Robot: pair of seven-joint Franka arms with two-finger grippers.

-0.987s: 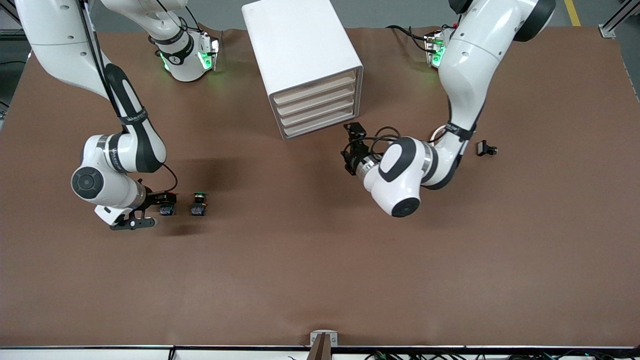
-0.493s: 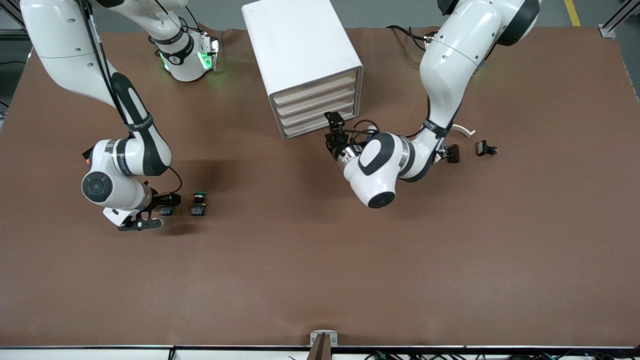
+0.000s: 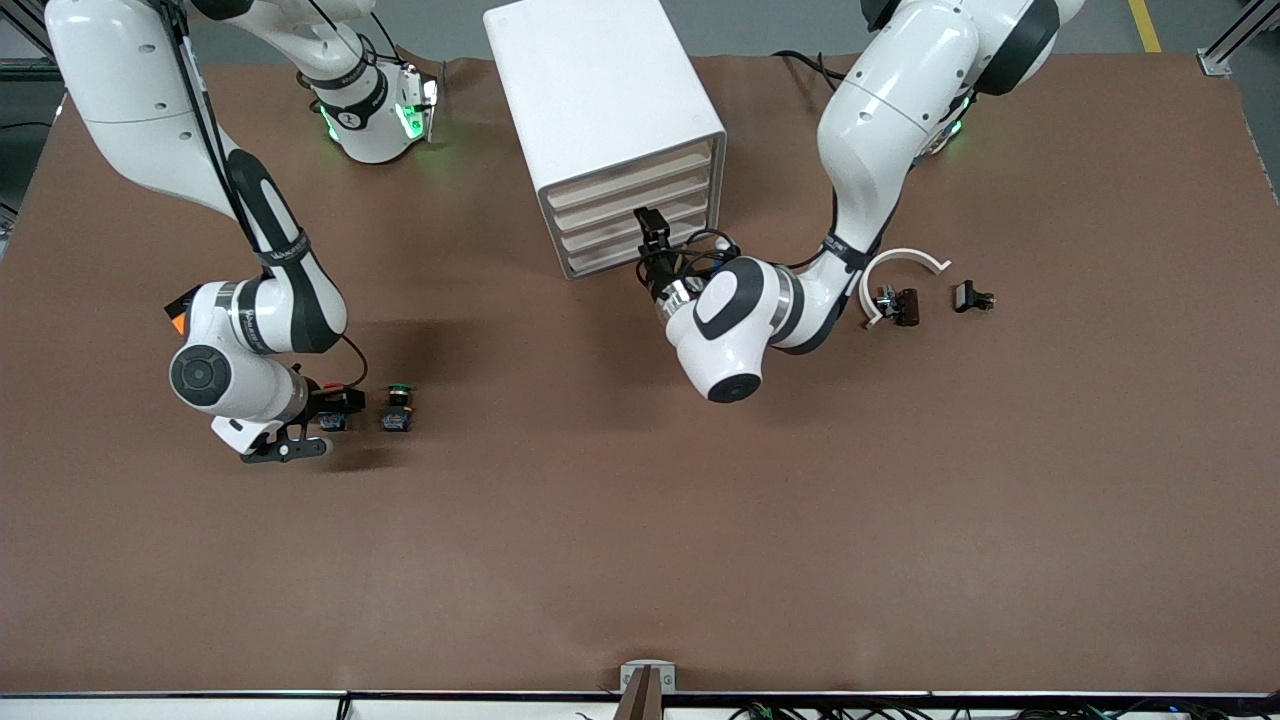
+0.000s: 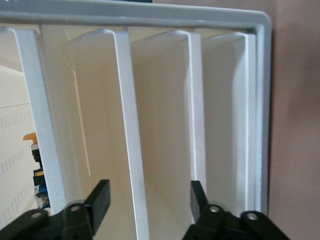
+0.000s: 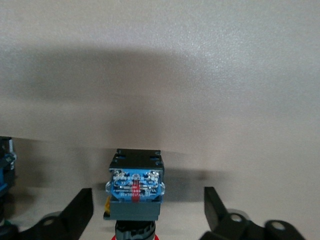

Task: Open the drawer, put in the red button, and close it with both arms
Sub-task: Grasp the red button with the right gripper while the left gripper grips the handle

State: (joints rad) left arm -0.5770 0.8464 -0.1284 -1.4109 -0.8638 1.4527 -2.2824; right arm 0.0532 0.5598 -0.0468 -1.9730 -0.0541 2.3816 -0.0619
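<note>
red button (image 5: pixel 135 192): on the worktop (image 3: pixel 640 520) at the left middle of the front view, standing between the right gripper's fingers with a gap on each side; only its black-and-blue body shows in the right wrist view.
right gripper (image 3: pixel 325 422): low over the worktop around the red button, spread wide and gripping nothing; fingers (image 5: pixel 80 207) clear of the block.
green button (image 3: pixel 398 408): just beside the red button, toward the left arm's end of the worktop.
drawer cabinet (image 3: pixel 600 110): white, upper centre of the front view, four drawers all closed.
left gripper (image 3: pixel 652 250): right at the cabinet's front by the second drawer from the top, spread wide with one drawer's edge between its fingers (image 4: pixel 102 197), not clamped.
white curved piece (image 3: pixel 900 265): on the worktop at middle right, beside two small dark parts (image 3: pixel 975 297).
</note>
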